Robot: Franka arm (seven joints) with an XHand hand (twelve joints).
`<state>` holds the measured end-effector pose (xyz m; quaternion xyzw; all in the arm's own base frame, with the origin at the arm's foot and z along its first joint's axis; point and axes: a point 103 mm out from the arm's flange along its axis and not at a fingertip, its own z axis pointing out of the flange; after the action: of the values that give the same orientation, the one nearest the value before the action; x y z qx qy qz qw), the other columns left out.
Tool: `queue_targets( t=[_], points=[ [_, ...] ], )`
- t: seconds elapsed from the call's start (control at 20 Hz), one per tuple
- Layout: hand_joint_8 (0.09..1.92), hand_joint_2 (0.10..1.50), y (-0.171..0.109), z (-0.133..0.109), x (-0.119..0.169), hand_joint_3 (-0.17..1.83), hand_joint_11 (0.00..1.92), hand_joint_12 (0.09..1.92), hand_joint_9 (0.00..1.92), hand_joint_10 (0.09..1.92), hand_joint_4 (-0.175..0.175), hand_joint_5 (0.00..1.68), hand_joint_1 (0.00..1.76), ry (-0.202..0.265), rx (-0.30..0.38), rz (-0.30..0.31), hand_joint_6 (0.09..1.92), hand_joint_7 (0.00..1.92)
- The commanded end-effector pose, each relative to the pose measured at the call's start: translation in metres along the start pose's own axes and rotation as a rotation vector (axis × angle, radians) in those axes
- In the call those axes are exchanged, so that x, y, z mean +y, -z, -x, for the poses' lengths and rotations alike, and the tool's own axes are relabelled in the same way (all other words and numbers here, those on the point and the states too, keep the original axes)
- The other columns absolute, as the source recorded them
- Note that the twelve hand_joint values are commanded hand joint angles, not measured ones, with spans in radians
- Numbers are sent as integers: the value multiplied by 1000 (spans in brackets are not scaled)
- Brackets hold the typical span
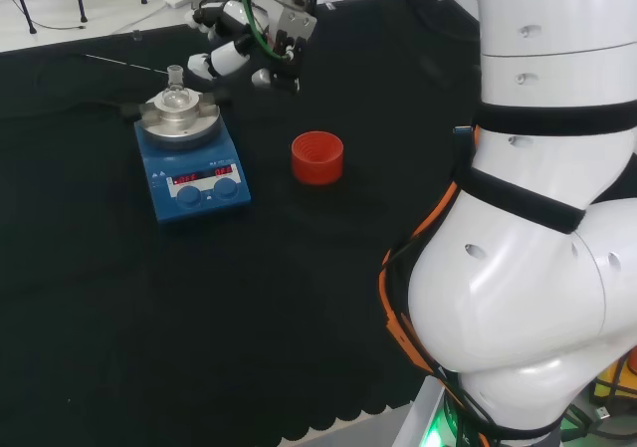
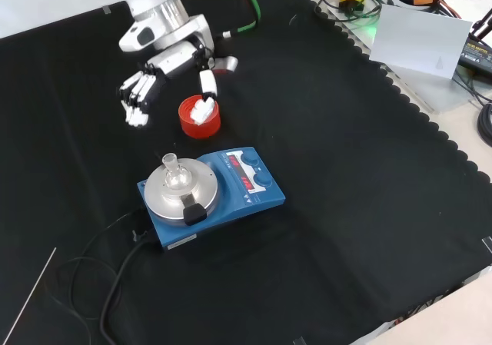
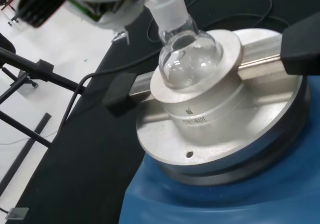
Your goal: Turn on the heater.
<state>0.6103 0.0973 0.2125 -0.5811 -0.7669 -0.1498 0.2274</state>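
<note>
Hand above the cloth, heater knobs on one side of the plate.

The hand [image 2: 165, 72], fingers relaxed and holding nothing, hangs behind the heater [image 2: 211, 195] in front view; its knobs [image 2: 260, 177] are on its right side, nearer the camera than the red ring [image 2: 199, 117].

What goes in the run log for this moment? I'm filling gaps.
hand: open, above cloth, off heater | heater: display lit | flask: on heater plate | red ring: beside heater

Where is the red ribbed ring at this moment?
In the head view the red ribbed ring stands on the black cloth, right of the blue heater; in the front view it is behind the heater.
</note>
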Motion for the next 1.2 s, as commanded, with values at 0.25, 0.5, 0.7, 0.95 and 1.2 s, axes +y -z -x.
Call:
queue_targets(
  t=[0.25, 0.5, 0.7, 0.95, 1.2],
  points=[
    [593, 536, 25, -9, -40, 741, 0, 1329, 424, 644, 32, 391, 838, -3, -56, -7, 163, 242],
    [596, 542, 28, -19, -69, 730, 0, 1353, 425, 648, 33, 397, 831, -45, -119, -54, 146, 240],
    [604, 550, 25, -27, -90, 721, 44, 1386, 461, 662, 34, 394, 832, -86, -152, -102, 129, 251],
    [635, 581, 19, -41, -107, 724, 187, 1367, 552, 647, 34, 408, 886, -116, -217, -137, 90, 384],
    [659, 572, 13, -53, -114, 761, 529, 1286, 846, 581, 27, 440, 1043, -158, -258, -207, 87, 604]
  ],
)
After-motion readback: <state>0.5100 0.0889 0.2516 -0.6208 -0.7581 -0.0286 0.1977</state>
